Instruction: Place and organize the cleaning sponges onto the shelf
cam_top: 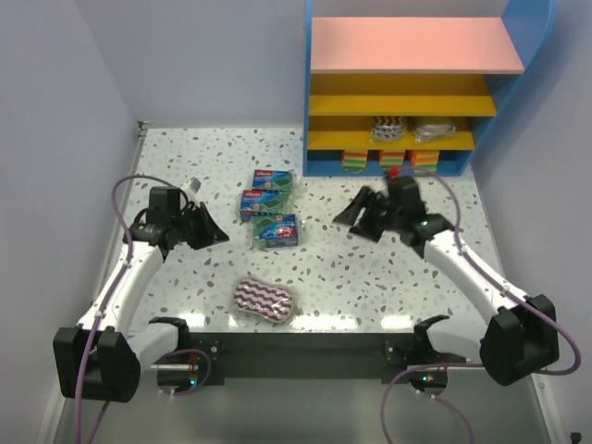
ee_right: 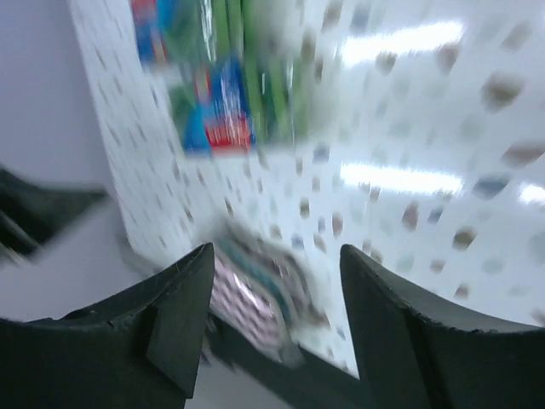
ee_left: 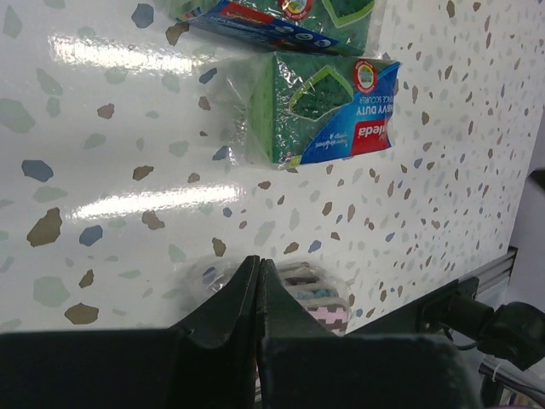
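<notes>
The shelf (cam_top: 527,83) stands at the back right. It holds a purple-white pad (cam_top: 389,128), a silvery-grey pack (cam_top: 433,129) and three orange-yellow-green blocks (cam_top: 391,159) along the bottom. Three green and blue packs (cam_top: 262,203) lie mid-table; they also show in the left wrist view (ee_left: 328,111) and, blurred, in the right wrist view (ee_right: 213,94). A purple-white wavy pad (cam_top: 264,299) lies near the front edge, also in the wrist views (ee_left: 319,290) (ee_right: 255,290). My left gripper (cam_top: 217,236) (ee_left: 258,260) is shut and empty, left of the packs. My right gripper (cam_top: 356,217) (ee_right: 277,256) is open and empty, in front of the shelf.
Walls close the table (cam_top: 370,277) on the left, back and right. The black front rail (cam_top: 296,342) runs along the near edge between the arm bases. The right wrist view is motion-blurred.
</notes>
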Available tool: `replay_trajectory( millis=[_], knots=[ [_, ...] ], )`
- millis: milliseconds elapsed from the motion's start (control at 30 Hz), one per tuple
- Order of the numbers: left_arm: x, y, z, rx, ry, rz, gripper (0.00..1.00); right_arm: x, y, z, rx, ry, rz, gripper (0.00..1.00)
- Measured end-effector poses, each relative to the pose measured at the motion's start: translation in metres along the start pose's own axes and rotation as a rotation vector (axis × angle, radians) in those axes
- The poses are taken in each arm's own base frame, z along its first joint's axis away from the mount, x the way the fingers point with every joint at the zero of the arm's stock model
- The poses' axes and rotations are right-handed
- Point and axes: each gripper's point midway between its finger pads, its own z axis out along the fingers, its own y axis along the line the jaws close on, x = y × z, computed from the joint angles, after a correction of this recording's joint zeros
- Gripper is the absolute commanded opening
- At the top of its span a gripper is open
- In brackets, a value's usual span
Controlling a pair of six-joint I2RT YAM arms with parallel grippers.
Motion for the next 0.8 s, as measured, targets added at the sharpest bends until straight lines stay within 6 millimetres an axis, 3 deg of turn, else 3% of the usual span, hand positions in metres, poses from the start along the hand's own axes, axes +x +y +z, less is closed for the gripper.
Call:
replay_trajectory(
  millis=[67, 133, 300, 400, 567, 800],
  knots=[
    [0.002, 0.001, 0.000, -0.002, 0.004, -0.002, 0.00, 0.083, -0.002, 0.002, 0.011, 0.195, -0.110, 0.66],
    [0.002, 0.000, -0.002, -0.001, 0.002, 0.000, 0.00, 0.142, -0.008, -0.004, 0.035, 0.321, -0.199, 0.67],
    [0.005, -0.001, -0.008, 0.001, -0.003, 0.005, 0.00, 0.229, -0.006, -0.020, 0.050, 0.450, -0.366, 0.70],
    [0.005, -0.002, -0.010, 0.004, -0.010, 0.014, 0.00, 0.264, -0.006, -0.019, 0.077, 0.470, -0.431, 0.71],
    [0.017, 0.006, -0.010, -0.012, 0.011, 0.014, 0.00, 0.303, -0.003, -0.002, 0.129, 0.438, -0.469, 0.73],
    [0.026, 0.012, -0.013, -0.037, 0.029, 0.019, 0.00, 0.303, 0.004, 0.014, 0.162, 0.287, -0.415, 0.72]
  ],
)
